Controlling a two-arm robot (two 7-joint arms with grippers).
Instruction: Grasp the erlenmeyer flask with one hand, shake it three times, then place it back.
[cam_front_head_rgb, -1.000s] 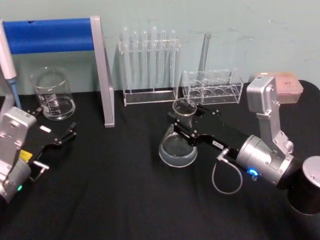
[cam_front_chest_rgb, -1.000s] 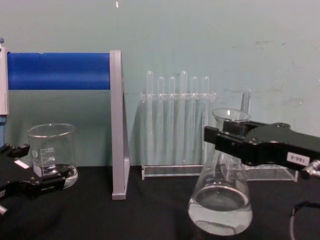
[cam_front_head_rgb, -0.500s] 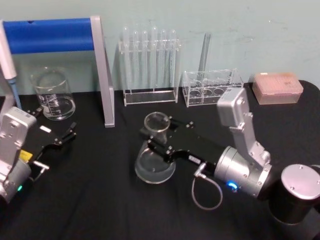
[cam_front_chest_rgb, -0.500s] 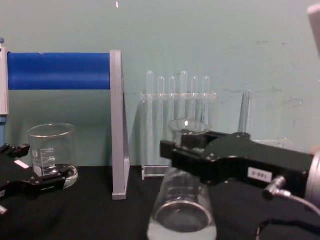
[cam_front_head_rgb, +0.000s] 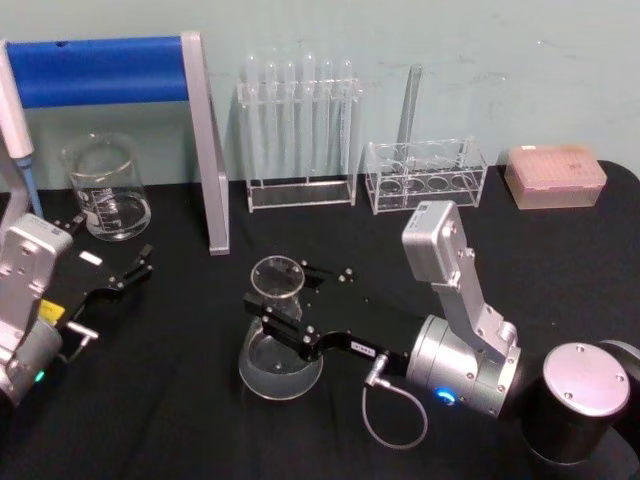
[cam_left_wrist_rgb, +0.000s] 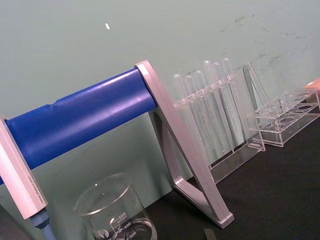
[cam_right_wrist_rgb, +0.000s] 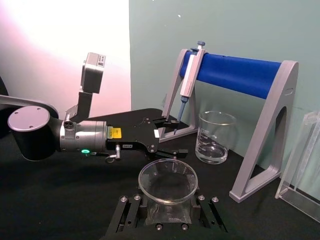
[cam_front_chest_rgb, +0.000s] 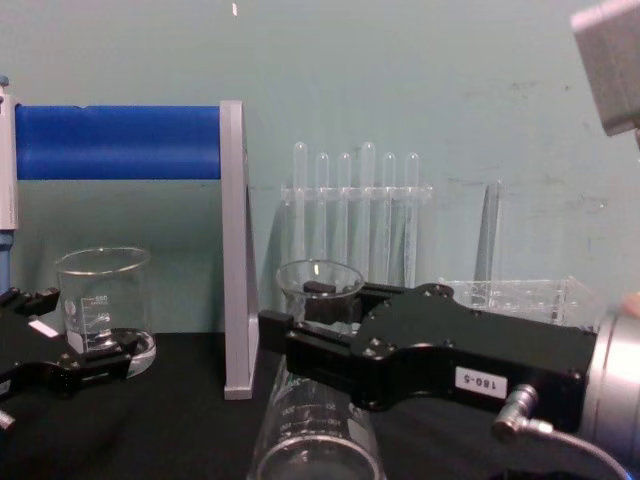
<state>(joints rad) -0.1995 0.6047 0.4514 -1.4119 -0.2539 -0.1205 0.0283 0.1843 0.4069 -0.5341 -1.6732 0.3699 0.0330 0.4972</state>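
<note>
One long stroke toward 8 o'clock is what we see: the right gripper (cam_front_head_rgb: 278, 305), pinching the erlenmeyer flask (cam_front_head_rgb: 276, 368) by its neck, has swept it away from the small rack (cam_front_head_rgb: 425, 175) to the near middle of the black table (cam_front_head_rgb: 200, 420). We judge the shaking under way; the left gripper (cam_front_head_rgb: 108, 252), fingers spread, stays parked at 9 o'clock.

— Erlenmeyer flask (cam_front_head_rgb: 276, 362)?
— Clear glass, conical: wide round base, narrow neck, flared rim open upward. Roughly upright, low in the head view, around 7 o'clock of its centre.
— Held?
— Clamped at the neck by the right gripper (cam_front_head_rgb: 277, 298), black and blocky, small white label on top. Reaching in from 4 o'clock, fingers (cam_front_head_rgb: 280, 328) on either side of the neck, just under the rim.
— Resting or lifted?
— Cannot tell.
</note>
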